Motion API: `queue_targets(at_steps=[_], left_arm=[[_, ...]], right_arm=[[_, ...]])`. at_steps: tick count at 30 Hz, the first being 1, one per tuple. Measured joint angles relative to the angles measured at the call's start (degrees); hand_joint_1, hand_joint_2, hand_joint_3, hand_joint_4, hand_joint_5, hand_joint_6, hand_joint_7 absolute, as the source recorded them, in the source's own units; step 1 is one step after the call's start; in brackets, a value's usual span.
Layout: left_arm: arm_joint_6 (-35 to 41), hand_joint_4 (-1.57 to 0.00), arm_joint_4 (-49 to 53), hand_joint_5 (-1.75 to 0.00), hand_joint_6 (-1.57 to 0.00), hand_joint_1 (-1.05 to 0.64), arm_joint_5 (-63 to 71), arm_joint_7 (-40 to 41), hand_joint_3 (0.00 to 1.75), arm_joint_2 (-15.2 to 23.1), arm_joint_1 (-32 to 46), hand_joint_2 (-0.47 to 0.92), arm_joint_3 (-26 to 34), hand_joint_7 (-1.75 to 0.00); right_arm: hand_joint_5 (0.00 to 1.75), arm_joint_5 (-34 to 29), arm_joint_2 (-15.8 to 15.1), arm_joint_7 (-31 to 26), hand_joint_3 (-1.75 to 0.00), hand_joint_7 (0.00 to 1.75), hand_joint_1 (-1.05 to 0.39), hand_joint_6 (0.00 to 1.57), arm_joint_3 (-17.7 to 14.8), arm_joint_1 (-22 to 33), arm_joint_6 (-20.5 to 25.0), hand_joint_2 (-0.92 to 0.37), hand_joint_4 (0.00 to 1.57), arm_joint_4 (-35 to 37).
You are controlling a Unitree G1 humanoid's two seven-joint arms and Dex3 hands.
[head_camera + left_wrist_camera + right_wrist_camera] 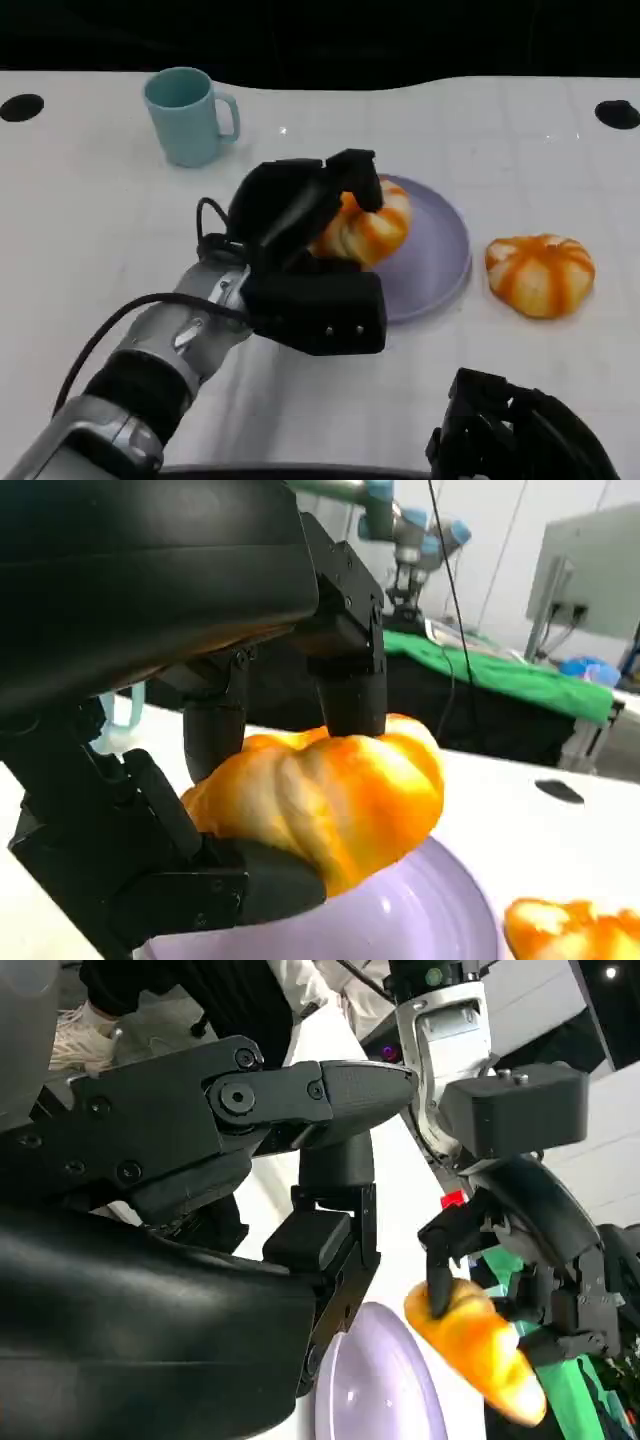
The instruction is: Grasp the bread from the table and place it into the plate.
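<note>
While the left hand (300,215) grips the bread (368,226) just above the near-left part of the plate (440,250), release looks like a short drop straight down, and the right hand (520,430) waits low with fingers curled on nothing.

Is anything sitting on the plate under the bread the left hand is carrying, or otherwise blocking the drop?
Nothing visible does. The left hand holds the bread over the plate, whose surface shows bare beneath it. The second bread lies on the table, apart from the plate.

left hand (300,215) gripping bread (368,224), right hand (520,435) low
</note>
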Motion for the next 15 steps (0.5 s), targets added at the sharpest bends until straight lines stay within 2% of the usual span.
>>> queue_targets(at_steps=[1,2,3,4,5,7,10,15], left_arm=[[0.3,-0.64,0.3,-1.41,-0.8,-0.25,-0.2,-0.9,0.27,-0.1,-0.2,0.84,-0.2,-0.31],[0.5,-0.63,0.4,-1.37,-0.8,-0.25,-0.2,-1.9,0.2,-0.1,-0.4,0.88,-0.5,-0.23],[0.8,-0.57,0.5,-1.27,-0.69,-0.3,-0.2,-2.9,0.14,-0.1,-0.6,0.89,-0.7,-0.12],[1.2,-0.51,0.5,-1.07,-0.6,-0.36,-0.2,-3.9,0.1,-0.1,-0.9,0.91,-1.0,-0.06],[1.6,-0.44,0.5,-0.78,-0.47,-0.44,-0.2,-5.0,0.07,-0.1,-1.2,0.92,-1.2,-0.03],[2.7,-0.33,0.2,-0.54,-0.34,-0.54,-0.2,-6.9,0.07,0.0,-1.3,0.92,-1.6,-0.01],[4.3,-0.22,-1.2,-0.42,-0.21,-0.65,-0.1,-9.5,0.07,0.2,-1.3,0.92,-2.4,0.0],[6.1,-0.11,-4.4,-0.35,-0.08,-0.74,0.4,-11.2,0.08,1.0,-1.2,0.92,-3.1,0.0]], right_arm=[[1.58,0.0,0.0,0.0,-0.28,1.34,-0.67,0.77,0.0,0.0,0.0,-0.92,0.86,0.0],[1.58,0.1,0.0,0.0,-0.28,1.33,-0.67,0.77,0.0,0.0,0.0,-0.92,0.86,0.0],[1.57,0.1,0.0,0.0,-0.28,1.33,-0.67,0.77,0.0,0.0,0.0,-0.92,0.86,0.0],[1.57,0.1,0.0,0.0,-0.28,1.33,-0.67,0.77,0.0,0.0,0.0,-0.92,0.86,0.0],[1.57,0.1,0.0,0.0,-0.28,1.33,-0.67,0.77,0.0,0.0,0.0,-0.92,0.86,0.0],[1.57,0.1,0.0,0.0,-0.28,1.33,-0.67,0.77,0.0,0.0,0.0,-0.92,0.86,0.0],[1.57,0.1,0.0,0.0,-0.28,1.33,-0.67,0.77,0.0,0.0,0.0,-0.92,0.86,0.0],[1.57,0.1,0.0,0.0,-0.28,1.33,-0.67,0.77,0.0,0.0,0.0,-0.92,0.85,0.0]])
